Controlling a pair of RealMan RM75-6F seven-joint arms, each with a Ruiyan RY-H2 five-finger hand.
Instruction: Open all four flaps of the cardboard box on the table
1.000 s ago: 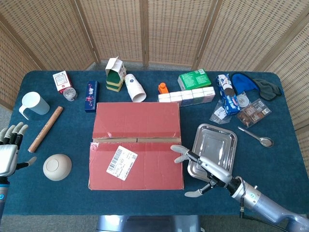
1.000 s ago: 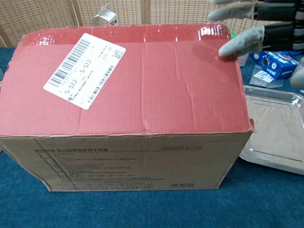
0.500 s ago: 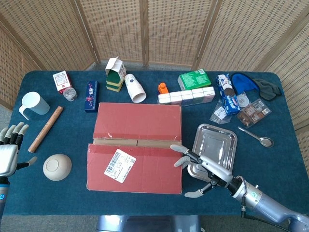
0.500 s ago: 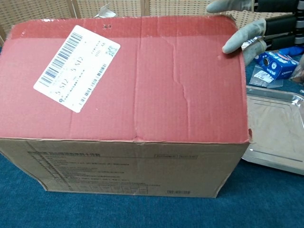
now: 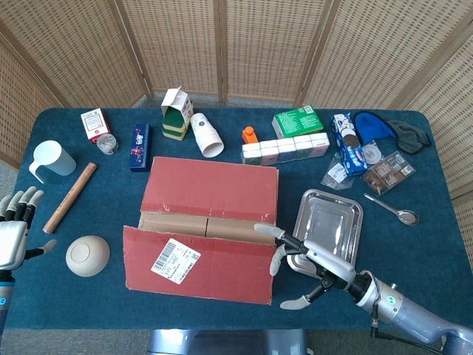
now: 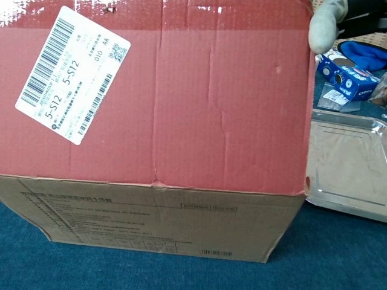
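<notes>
1. Your cardboard box (image 5: 211, 222) stands in the middle of the table (image 5: 414, 266); its near flap (image 5: 199, 262) is lifted, the far flap (image 5: 214, 188) is still down, and two inner flaps (image 5: 207, 225) stay closed, so the inside is hidden
2. Your right hand (image 5: 303, 255) has its fingers (image 5: 275, 260) on the right edge of the near flap, thumb spread apart
3. Your left hand (image 5: 15, 225) is open beside the bowl (image 5: 87, 255), holding nothing
4. The metal tray (image 5: 329, 218) beside the box holds nothing
5. The head view shows both hands; the chest view shows a fingertip (image 6: 326, 24), the label (image 6: 69, 72) and the box front
</notes>
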